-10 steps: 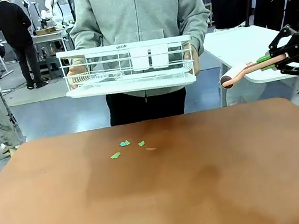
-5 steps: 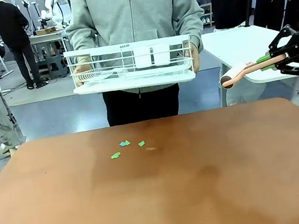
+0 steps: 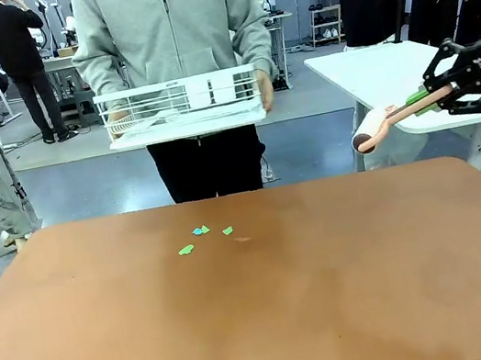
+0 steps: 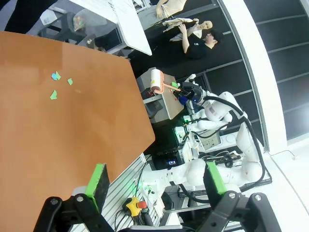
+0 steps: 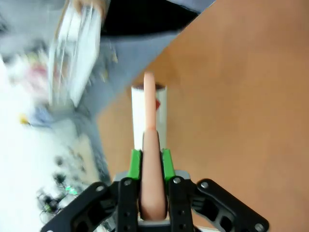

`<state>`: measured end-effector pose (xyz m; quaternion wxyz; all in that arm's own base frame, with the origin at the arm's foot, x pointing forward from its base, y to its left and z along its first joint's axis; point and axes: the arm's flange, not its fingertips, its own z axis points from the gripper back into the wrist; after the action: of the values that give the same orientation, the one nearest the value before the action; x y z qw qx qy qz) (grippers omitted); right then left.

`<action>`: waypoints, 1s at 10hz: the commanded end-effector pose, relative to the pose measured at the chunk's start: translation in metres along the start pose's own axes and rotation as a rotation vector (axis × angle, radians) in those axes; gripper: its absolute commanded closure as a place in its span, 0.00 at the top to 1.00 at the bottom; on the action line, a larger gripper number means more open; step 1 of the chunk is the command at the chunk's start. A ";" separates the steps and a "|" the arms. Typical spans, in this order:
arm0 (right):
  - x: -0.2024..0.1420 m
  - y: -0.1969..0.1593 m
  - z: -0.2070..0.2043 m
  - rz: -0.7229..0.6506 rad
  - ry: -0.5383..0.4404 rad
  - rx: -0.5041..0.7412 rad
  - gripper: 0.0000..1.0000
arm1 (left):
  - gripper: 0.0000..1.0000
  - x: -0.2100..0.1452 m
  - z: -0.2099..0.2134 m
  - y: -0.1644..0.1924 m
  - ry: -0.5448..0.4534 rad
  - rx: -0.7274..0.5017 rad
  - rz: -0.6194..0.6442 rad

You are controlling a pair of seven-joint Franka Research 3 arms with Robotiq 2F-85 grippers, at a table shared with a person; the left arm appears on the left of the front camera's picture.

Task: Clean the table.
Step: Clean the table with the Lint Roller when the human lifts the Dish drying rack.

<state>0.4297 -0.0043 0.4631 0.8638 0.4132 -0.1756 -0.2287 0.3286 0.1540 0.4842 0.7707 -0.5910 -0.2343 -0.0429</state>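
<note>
The rack [image 3: 184,126] has retreated toward eleven o'clock. Our right gripper [image 3: 419,99] pinches the roller [image 3: 368,134] by its handle, which we judge light and stiff. Our left gripper [image 4: 155,178] gapes empty over the table [image 3: 263,306].

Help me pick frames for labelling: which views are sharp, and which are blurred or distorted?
Front view: sharp, evenly lit; small green and blue scraps on the matte reddish-brown table top read crisply. Left wrist view: sharp but rolled sideways, left end effector open. Right wrist view: motion-blurred, white wire rack smeared; the pink-handled white lint roller in the right end effector is clearer.
</note>
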 end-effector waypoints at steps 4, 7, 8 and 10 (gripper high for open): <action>0.053 0.054 -0.052 0.196 0.388 -0.070 0.21 | 1.00 -0.001 0.001 -0.003 -0.013 -0.027 -0.014; 0.045 0.050 -0.094 0.211 0.453 -0.040 0.21 | 1.00 -0.001 0.001 -0.003 -0.013 -0.027 -0.014; 0.046 0.055 -0.090 0.187 0.409 -0.045 0.21 | 1.00 -0.001 0.001 -0.003 -0.013 -0.027 -0.014; 0.043 0.049 -0.093 0.196 0.461 -0.059 0.21 | 1.00 -0.001 0.001 -0.003 -0.013 -0.027 -0.014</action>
<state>0.5254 0.0575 0.4469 0.9109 0.4092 -0.0066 -0.0522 0.3287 0.1538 0.4843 0.7707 -0.5910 -0.2343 -0.0429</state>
